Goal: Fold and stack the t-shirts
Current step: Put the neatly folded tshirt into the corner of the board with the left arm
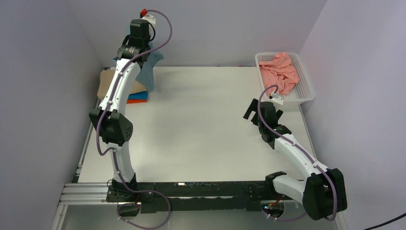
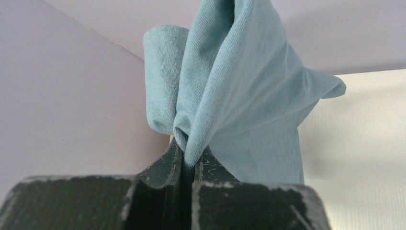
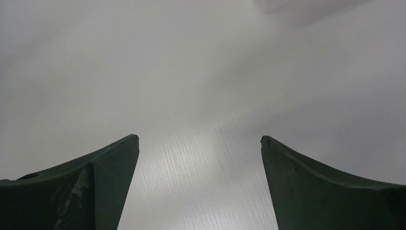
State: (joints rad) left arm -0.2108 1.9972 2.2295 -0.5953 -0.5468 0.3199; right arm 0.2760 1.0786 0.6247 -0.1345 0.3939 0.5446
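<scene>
The teal-grey tee [image 2: 239, 91] is held pinched in the closed left claw [image 2: 189, 160], gathered at the fingertips and hanging loose beneath them. Only a small bunch of cloth is gripped, so it may be pulled free if the arm is swung quickly. The folded stack [image 1: 135, 96] lies just below the claw and could be brushed askew by the trailing hem. The right claw [image 3: 199, 140] is spread wide over bare table [image 3: 201, 72], holding nothing. Beyond it, the salmon tee [image 1: 280, 72] lies crumpled in the basket [image 1: 309, 93].
</scene>
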